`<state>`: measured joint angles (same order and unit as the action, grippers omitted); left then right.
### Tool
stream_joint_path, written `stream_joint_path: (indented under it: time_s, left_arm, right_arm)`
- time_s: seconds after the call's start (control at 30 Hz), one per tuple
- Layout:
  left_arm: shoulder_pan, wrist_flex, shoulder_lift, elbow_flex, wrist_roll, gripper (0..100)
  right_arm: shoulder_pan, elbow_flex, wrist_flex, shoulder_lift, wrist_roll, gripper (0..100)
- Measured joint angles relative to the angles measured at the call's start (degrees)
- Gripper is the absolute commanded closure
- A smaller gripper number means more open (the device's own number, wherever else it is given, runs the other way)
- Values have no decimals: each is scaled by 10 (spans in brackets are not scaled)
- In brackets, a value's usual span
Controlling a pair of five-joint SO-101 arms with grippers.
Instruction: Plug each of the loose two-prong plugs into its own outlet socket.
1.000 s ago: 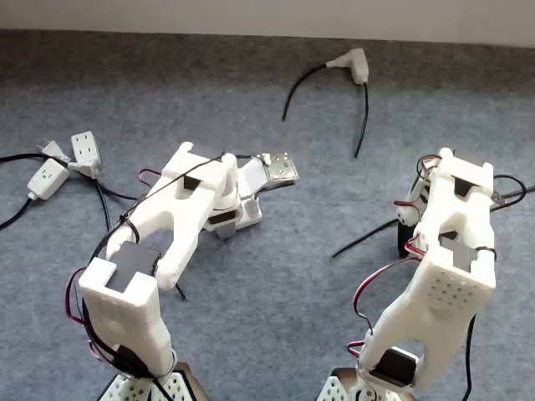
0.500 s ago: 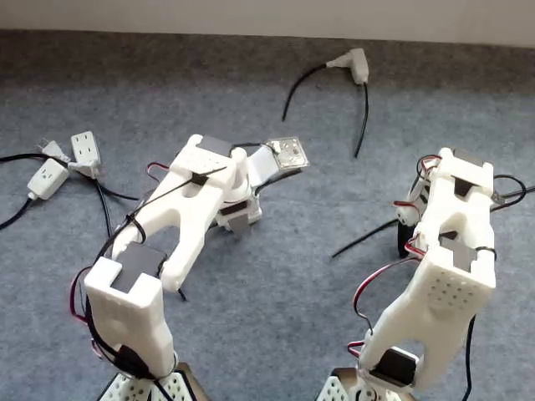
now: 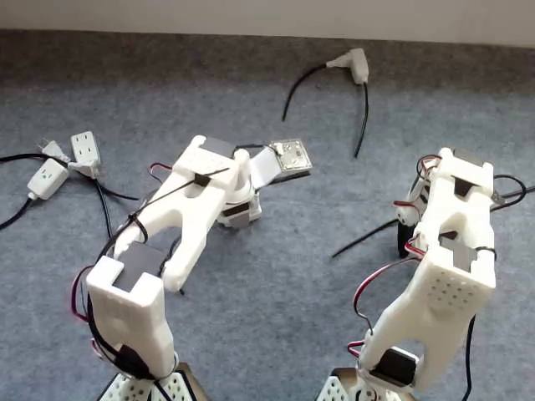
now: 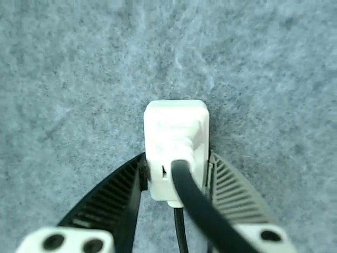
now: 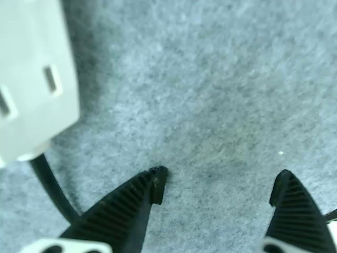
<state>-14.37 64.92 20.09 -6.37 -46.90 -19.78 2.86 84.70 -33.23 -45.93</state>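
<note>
Socket block (image 5: 31, 79) first: white, sits on the grey carpet (image 3: 276, 276) just beside the right gripper (image 5: 218, 182); two slots (image 5: 50, 79) on its face, both bare; black cord (image 5: 50, 184) runs off it past one finger; right gripper's fingers spread wide, gripping nothing, tips down near the carpet.

Over to the left arm (image 3: 188, 209): left gripper (image 4: 176, 162) clamped tight on a socket block; white, boxy, rounded corners, a plug seated in its face, thick black lead coming out the back twd the wrist cam; fingers pinch it on both sides; prongs not visible from here. High view puts it mid-carpet, out ahead of the left arm, well apart from the other socket blocks.

Second plug (image 3: 354, 63) lies loose at the far edge of the carpet; white, angled body, thin black lead (image 3: 364, 117) trailing back twd the arms.

Far left: socket block no. 3 (image 3: 84, 148) and socket block no. 4 (image 3: 48, 178), both white, near each other, black leads tangled round them.

Count: plugs, 2 for sure; socket blocks, 4; arms, 2; right arm (image 3: 443, 251) folded at the right side.
</note>
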Motion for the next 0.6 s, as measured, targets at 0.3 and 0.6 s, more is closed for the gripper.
stream_joint_path:
  time_s: [0.3, 0.6]
  left_arm:
    - [-2, 8, 57, 119, 73, 970]
    - [-1, 7, 68, 393, 210, 969]
  right_arm:
    - [0, 0, 0, 0, 0, 663]
    - [0, 0, 0, 0, 0, 663]
